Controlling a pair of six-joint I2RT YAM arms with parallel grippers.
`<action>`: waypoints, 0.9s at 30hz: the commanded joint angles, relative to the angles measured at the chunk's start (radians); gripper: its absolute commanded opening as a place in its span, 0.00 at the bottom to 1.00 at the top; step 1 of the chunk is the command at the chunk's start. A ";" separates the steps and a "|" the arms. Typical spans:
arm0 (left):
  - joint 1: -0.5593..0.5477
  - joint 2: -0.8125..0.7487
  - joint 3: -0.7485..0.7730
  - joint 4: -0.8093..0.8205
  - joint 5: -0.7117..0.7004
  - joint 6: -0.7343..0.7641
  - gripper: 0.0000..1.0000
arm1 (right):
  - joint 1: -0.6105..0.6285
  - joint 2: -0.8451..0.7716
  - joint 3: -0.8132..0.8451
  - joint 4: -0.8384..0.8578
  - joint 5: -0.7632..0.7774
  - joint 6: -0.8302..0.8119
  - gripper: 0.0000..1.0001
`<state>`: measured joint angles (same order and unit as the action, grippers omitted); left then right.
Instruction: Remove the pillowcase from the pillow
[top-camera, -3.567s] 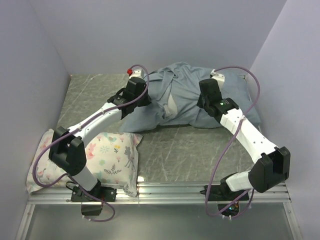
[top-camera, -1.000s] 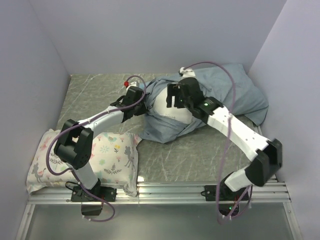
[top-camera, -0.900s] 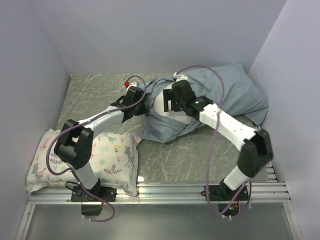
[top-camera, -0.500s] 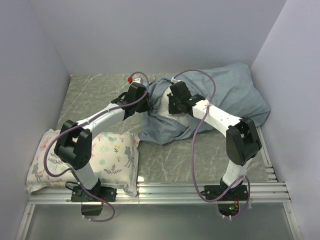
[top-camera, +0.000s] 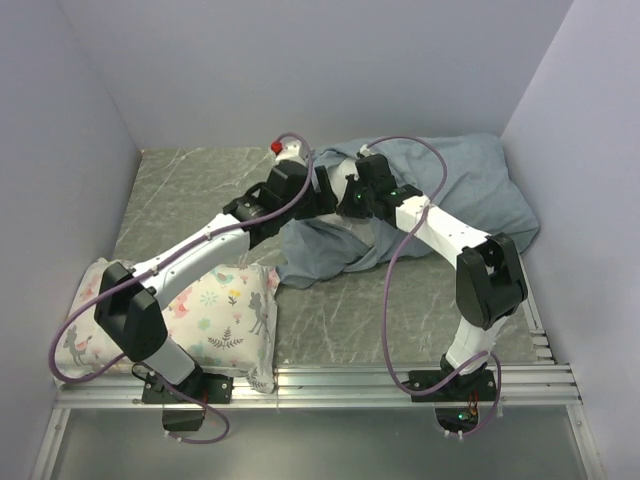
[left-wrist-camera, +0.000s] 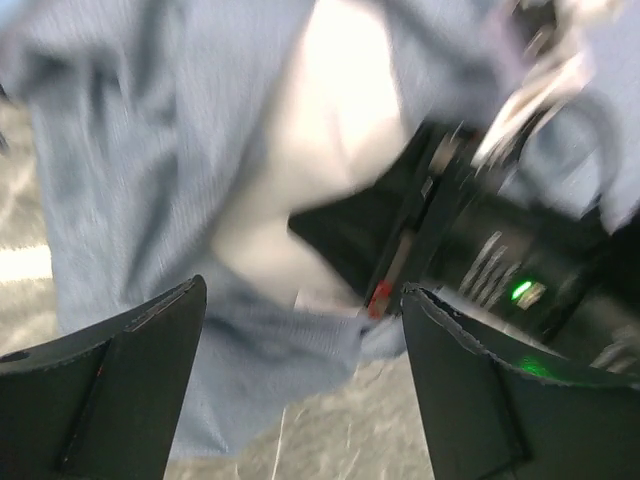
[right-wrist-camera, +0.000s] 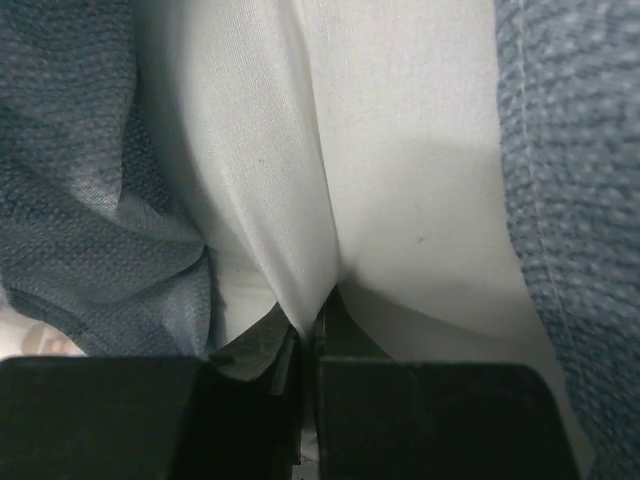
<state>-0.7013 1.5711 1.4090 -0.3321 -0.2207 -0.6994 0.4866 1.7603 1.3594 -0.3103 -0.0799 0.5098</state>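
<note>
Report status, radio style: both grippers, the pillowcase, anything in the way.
Right gripper shut on pillow at pillowcase opening. Left gripper open, jaws wide, facing it. Pillowcase still on. Printed pillow near left, apart.

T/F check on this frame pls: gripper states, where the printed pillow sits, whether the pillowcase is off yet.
1. The right gripper is shut on white fabric of the pillow. True.
2. The left gripper is shut on the pillowcase. False: its jaws stand wide open.
3. The printed pillow lies at the near left of the table. True.
4. The pillowcase is fully off the pillow. False: white shows only at the opening; the pillowcase covers the rest.
</note>
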 joint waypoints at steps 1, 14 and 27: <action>-0.009 0.016 -0.089 0.007 -0.040 -0.054 0.85 | -0.016 -0.010 0.052 0.050 -0.015 0.050 0.00; -0.009 0.075 -0.196 0.090 0.029 -0.084 0.09 | -0.131 -0.059 0.217 -0.015 -0.012 0.050 0.00; 0.016 0.105 -0.308 0.153 0.032 -0.150 0.00 | -0.227 -0.100 0.402 -0.107 -0.078 0.050 0.00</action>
<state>-0.7040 1.6463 1.1164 -0.0944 -0.1822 -0.8337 0.2943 1.7557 1.7088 -0.5644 -0.1757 0.5495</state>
